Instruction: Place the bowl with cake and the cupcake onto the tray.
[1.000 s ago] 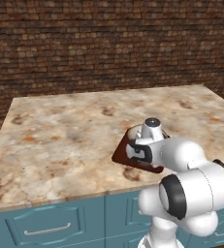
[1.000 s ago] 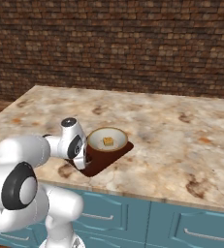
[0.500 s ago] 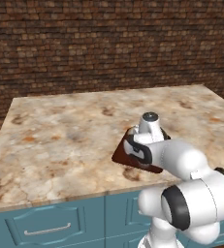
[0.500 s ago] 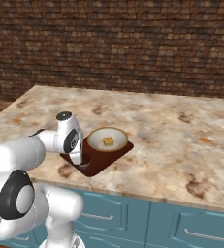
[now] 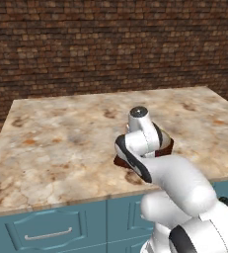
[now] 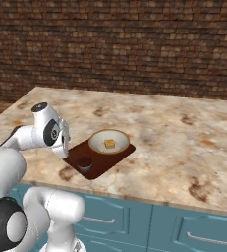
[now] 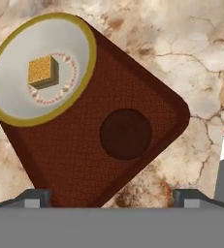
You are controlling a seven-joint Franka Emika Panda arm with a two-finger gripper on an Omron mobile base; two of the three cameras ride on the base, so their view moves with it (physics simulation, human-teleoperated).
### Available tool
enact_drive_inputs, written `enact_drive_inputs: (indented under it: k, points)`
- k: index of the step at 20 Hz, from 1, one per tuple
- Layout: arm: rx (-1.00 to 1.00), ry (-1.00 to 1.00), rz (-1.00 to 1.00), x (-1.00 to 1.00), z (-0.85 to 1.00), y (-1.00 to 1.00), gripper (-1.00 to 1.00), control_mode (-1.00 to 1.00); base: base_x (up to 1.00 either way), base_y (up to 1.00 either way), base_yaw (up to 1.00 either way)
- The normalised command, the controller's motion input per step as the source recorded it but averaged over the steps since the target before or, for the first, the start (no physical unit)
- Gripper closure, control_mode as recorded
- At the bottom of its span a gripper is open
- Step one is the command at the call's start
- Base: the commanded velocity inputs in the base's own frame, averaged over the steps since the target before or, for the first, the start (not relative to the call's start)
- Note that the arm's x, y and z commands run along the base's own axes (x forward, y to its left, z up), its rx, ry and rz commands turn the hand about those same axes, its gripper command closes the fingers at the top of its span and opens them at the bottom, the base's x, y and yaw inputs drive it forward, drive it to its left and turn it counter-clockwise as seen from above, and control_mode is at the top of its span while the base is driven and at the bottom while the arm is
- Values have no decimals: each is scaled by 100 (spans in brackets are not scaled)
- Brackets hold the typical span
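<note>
The dark reddish-brown tray (image 6: 105, 163) lies on the marble counter near its front edge. The cream bowl with cake (image 6: 109, 141) rests on the tray's far end, its rim overhanging the tray edge, with the yellow cake square (image 7: 42, 71) inside. The dark cupcake (image 6: 84, 163) stands on the tray's near end, also seen from above in the hand view (image 7: 125, 133). My gripper (image 7: 111, 197) hovers above the tray, open and holding nothing, its fingertips (image 7: 34, 197) wide apart. In the right base view the gripper (image 6: 64, 149) hangs just left of the tray. My arm hides most of the tray (image 5: 167, 147) in the left base view.
The marble counter (image 6: 184, 138) stretches wide to the right and behind the tray. A brick wall (image 6: 134, 44) rises behind it. Blue cabinet drawers (image 5: 46, 232) sit under the front edge.
My hand has risen and drawn back to the left from the cupcake, which stays on the tray. Bowl and tray have not moved.
</note>
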Motion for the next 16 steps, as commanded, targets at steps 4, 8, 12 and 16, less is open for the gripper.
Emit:
enact_drive_inputs:
  k: [4, 8, 12, 16]
  points:
    - [-20, -8, 0, -47, 23, 84, -100, -100, 0, 0, 0]
    - [-20, -8, 0, -42, 11, 84, -100, -100, 0, 0, 0]
    - [-20, -9, 0, -33, 8, 83, -100, -100, 0, 0, 0]
    - [-16, -10, 0, -33, 8, 69, -100, -100, 0, 0, 0]
